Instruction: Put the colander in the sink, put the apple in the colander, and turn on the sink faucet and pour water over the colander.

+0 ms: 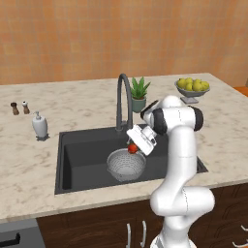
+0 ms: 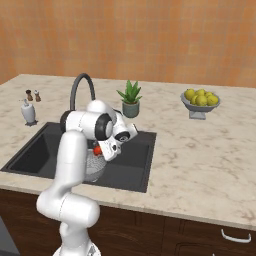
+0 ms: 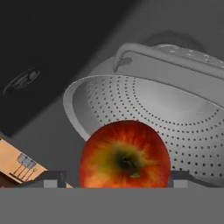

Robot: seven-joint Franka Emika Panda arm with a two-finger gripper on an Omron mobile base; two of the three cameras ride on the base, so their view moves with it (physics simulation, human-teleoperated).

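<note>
Your gripper (image 1: 134, 147) grasps the apple (image 3: 124, 155) above the colander (image 1: 126, 164); apple is firm, smooth, maybe slippery, so release it low.

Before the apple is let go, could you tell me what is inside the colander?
The colander, sitting in the sink, shows bare perforated metal inside. The apple, held in the gripper, hangs above its rim and hides part of the near wall.

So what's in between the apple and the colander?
Nothing. In the hand view the apple, held in the gripper, hangs just above the colander, whose perforated bowl is bare inside.
</note>
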